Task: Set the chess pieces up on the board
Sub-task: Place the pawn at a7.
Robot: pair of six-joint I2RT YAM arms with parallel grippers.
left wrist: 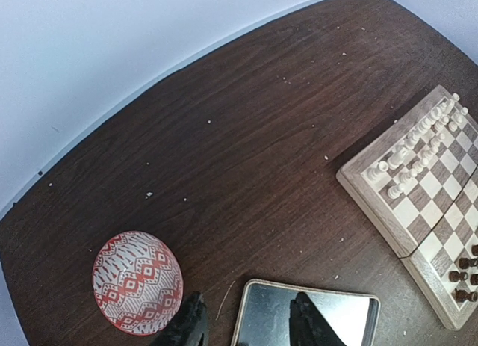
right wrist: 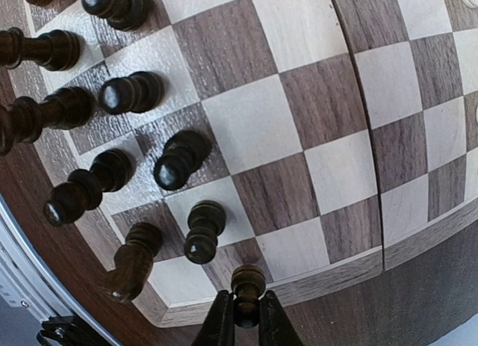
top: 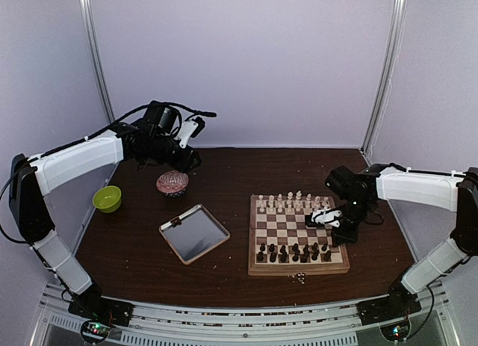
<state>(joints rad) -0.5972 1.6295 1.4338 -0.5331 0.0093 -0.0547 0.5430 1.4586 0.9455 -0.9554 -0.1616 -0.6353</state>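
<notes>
At the right pincer (right wrist: 246,320), wrist view: both fingers are clamped on one dark piece (right wrist: 248,280). It is seen over the pale rim of the board (right wrist: 328,271), at the edge of the last row of squares. Whether its foot touches the wood cannot be told. Just beyond it, the other dark pieces (right wrist: 179,161) stand in two rows on the nearest squares. The top view does not resolve this grip. It shows only the pincer low over the board's right side, between the dark rows at the near side and the cream pieces (top: 287,204) along the far side.

Left pincer (left wrist: 246,327), wrist view: fingers (left wrist: 187,323) apart, nothing between them, hanging high over one edge of a silver tray (left wrist: 351,316), with a red-patterned bowl (left wrist: 138,282) just beside it. The top view adds that this arm is raised at the back left, well apart from the board. It also shows a green bowl (top: 107,199) near the table's left edge.

Surface: dark brown wood table (left wrist: 246,137), pale crumbs (left wrist: 149,194) scattered over it. Plain pale walls (top: 239,62) close in three sides.
</notes>
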